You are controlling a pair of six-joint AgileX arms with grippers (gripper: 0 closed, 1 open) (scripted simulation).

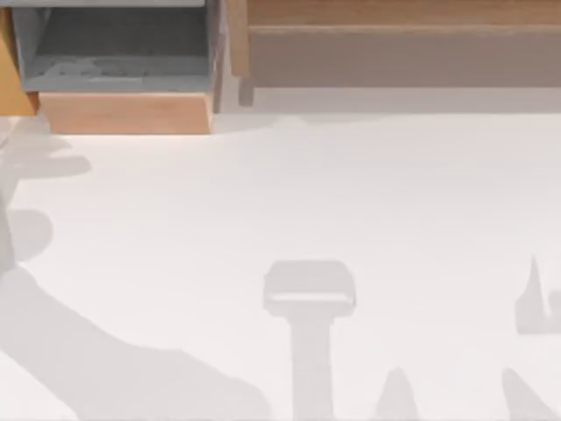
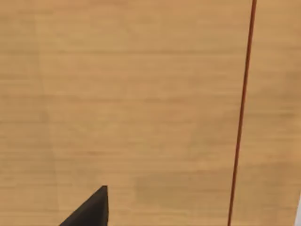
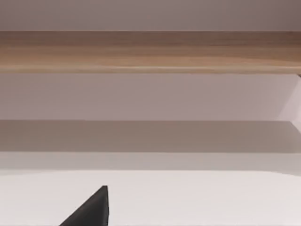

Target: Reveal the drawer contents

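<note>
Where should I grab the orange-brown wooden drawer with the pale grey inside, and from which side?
Probably the near front edge of the orange-brown wooden drawer, approached from the white floor in front of it. No handle shows, and that long straight edge faces the open floor, so a hand could hook over it from above and pull.

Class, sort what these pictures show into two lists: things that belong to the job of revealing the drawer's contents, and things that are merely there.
Belongs to the job:
- the drawer, orange-brown wood, pale grey inside, at the far left
- left gripper, close against a wooden surface
- right gripper, facing a wooden rail

Merely there:
- white floor
</note>
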